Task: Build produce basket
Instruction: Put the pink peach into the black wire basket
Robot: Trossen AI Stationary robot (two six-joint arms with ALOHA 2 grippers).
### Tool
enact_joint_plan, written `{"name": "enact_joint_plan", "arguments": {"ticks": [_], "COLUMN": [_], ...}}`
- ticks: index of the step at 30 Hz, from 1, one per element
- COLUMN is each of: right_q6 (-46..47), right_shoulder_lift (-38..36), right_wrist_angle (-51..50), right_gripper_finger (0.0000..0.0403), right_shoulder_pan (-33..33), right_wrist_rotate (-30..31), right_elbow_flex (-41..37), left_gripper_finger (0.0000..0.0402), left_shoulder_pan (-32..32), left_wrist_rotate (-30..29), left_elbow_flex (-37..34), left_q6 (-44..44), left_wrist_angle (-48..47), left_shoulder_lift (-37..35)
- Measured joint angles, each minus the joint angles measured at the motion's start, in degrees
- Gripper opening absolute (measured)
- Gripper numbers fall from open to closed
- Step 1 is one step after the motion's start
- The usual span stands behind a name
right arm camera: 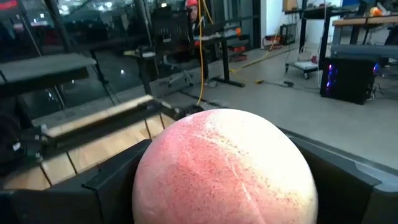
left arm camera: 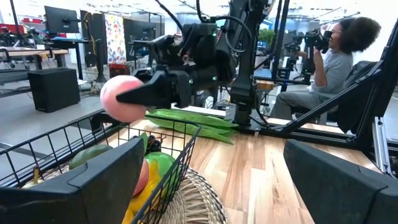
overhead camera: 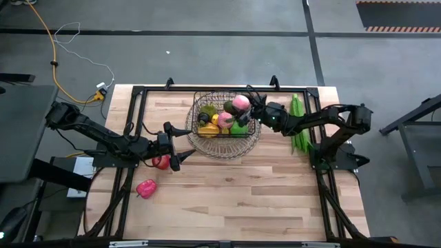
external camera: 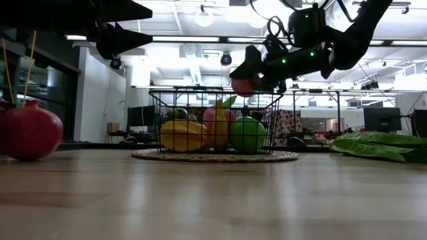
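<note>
The wooden table point(overhead camera: 227, 200) carries the wire basket point(overhead camera: 224, 124), which sits on a round woven mat point(external camera: 215, 157) near the table's far edge. Inside the basket lie a yellow fruit point(external camera: 183, 135), a green apple point(external camera: 247, 134) and a pink peach point(external camera: 215, 123) among other produce.

The right gripper point(overhead camera: 249, 109) hangs over the basket's right rim with a second pink peach point(right arm camera: 224, 171) between its fingers point(right arm camera: 115, 180); the jaws stand wide around the fruit, and the peach is clear of the produce in the basket. Right of the basket, the long green husk point(overhead camera: 298, 124) lies on the table.

The left gripper point(overhead camera: 180, 147) is just left of the basket, near its rim, with jaws spread wide and nothing between them. A red pomegranate point(overhead camera: 161, 162) lies just beside it, on the side away from the basket. Farther from the basket on that same side lies a red pepper point(overhead camera: 146, 188).
</note>
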Motion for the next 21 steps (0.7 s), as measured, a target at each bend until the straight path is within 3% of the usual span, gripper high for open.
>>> {"name": "enact_joint_plan", "arguments": {"ticks": [6, 15, 21], "right_q6": [-2.12, -3.28, -3.87], "right_shoulder_lift": [5.6, 7.67, 7.65], "right_wrist_angle": [-3.39, -29.0, -36.02], "right_gripper_finger": [0.0351, 0.0352, 0.0352], "right_shoulder_pan": [-0.14, -1.04, -0.98], "right_wrist_rotate": [0.06, 5.07, 5.09], "right_elbow_flex": [5.69, 18.43, 20.79], "left_gripper_finger": [0.0376, 0.0376, 0.0376], "left_shoulder_pan": [0.62, 1.46, 1.46], "left_wrist_rotate": [-0.28, 0.07, 0.22], "left_elbow_flex": [0.0, 0.0, 0.0], "left_q6": [0.25, -0.15, -0.67], "left_wrist_angle": [0.31, 0.1, -0.04], "left_shoulder_lift": [0.0, 0.0, 0.0]}}
